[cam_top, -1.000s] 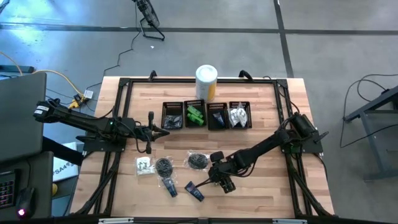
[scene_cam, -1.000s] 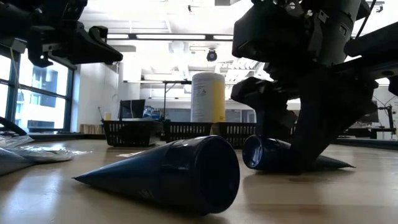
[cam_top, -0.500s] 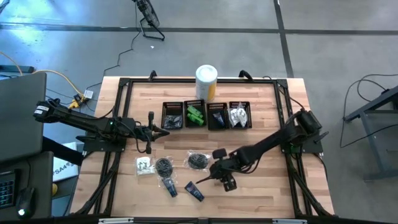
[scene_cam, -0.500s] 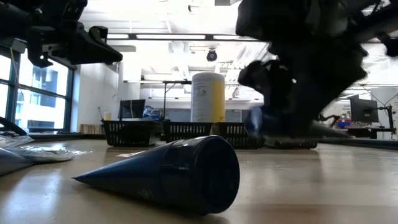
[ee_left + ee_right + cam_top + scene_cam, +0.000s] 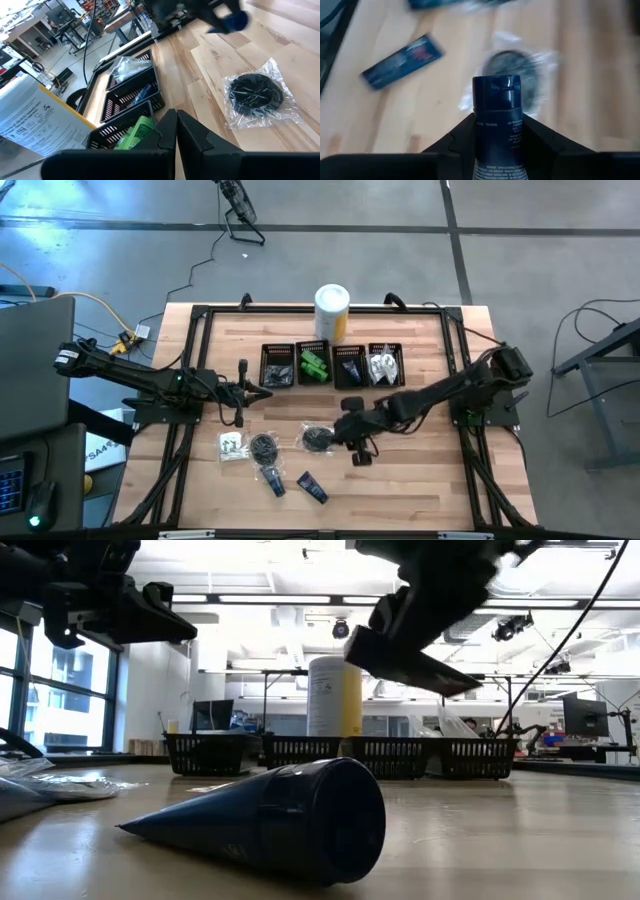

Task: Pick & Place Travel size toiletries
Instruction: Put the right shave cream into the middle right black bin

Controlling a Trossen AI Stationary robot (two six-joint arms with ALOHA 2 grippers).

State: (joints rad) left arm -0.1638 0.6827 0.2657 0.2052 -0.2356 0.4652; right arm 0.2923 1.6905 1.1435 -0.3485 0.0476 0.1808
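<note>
**Right arm holds a dark blue tube above the table**

While the left arm waits at the left edge of the high view, its gripper (image 5: 262, 391) hangs with the fingers pressed together and nothing between them, just left of the row of four black mesh bins (image 5: 333, 366). The right gripper (image 5: 352, 442) sits near the centre of the high view, below the bins, and its fingers are clamped on a dark blue tube (image 5: 496, 117) — the right wrist view shows the tube standing between the two dark fingers, cap end pointing away from the camera. In the low view the held tube (image 5: 405, 658) hangs in the upper middle of the frame, lifted off the wooden table (image 5: 420, 480) and tilted.

Other toiletries lie loose in the lower left part of the table in the high view. A black round bundle in a clear bag (image 5: 318, 439) lies just left of the right gripper. A second bagged black bundle (image 5: 263, 447) lies further left, beside a clear sachet (image 5: 232, 446). Two more dark blue tubes (image 5: 312, 486) lie below them near the bottom of the frame, close together.

In the bins — from left to right — there are dark items, bright green packets (image 5: 314, 366), blue tubes and clear sachets (image 5: 381, 366). A white-and-yellow canister (image 5: 332, 309) stands above the bins at top centre.
</note>
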